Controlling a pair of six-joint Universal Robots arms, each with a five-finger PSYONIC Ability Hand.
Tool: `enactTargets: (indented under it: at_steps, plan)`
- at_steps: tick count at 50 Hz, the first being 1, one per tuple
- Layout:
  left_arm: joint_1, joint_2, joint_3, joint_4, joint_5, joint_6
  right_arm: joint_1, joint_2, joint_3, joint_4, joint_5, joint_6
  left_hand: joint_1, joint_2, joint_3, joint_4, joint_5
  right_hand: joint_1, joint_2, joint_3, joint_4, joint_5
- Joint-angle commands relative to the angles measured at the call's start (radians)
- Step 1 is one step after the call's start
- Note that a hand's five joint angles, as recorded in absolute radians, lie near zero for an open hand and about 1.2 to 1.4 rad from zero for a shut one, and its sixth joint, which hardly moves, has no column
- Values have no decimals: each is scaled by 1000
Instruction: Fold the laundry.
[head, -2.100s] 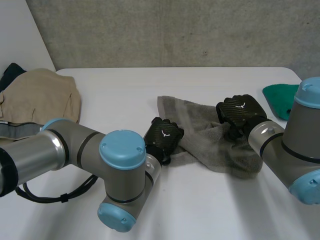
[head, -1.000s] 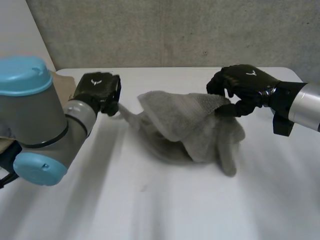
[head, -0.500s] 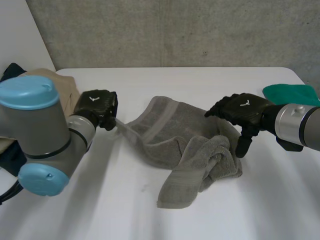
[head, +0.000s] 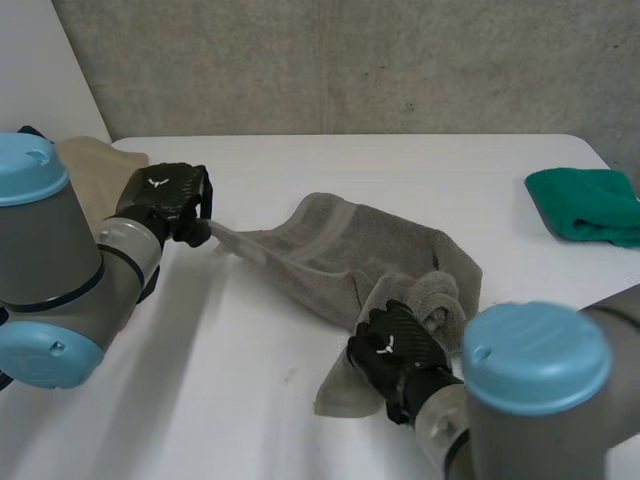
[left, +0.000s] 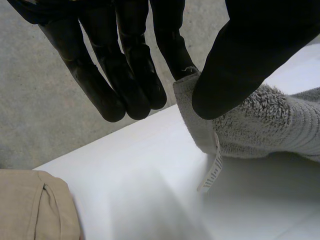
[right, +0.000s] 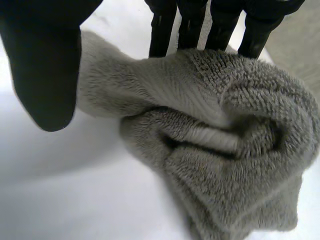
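left hand (left: 250, 55) pinches towel (left: 272, 125) corner; white tag (left: 212, 169) unreadable

Grey arms (head: 60, 255), light-blue caps (head: 535, 355), black hands (head: 165, 200) (head: 395, 355)

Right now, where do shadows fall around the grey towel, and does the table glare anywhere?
Left wrist view: the grey towel corner pinched by the left hand throws a soft shadow on the table below it. Right wrist view: soft shadow lies under the bunched end beside the right hand, with dark creases in the folds. Head view: the table looks evenly lit, without glare.
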Motion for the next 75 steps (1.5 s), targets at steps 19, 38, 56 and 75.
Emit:
enactTargets:
  at_steps: [19, 38, 56, 75]
  plan:
    - [11, 31, -36, -126, 52, 12, -510, -153, -263, 486, -281, 125, 245, 200, 210, 201, 242, 833, 850, 848, 846, 842]
    - [21, -167, 533, 206, -84, -64, -557, 93, -798, -80, -211, 325, 245, 200, 210, 201, 242, 833, 850, 848, 846, 842]
    - [129, -106, 268, 248, -78, -94, -692, 113, -611, -118, -443, 563, 245, 200, 210, 201, 242, 833, 850, 848, 846, 842]
    - [116, -52, -245, 421, 88, -72, -802, 323, -377, -10, -745, 135, 245, 200, 210, 201, 242, 32, 49, 47, 45, 41]
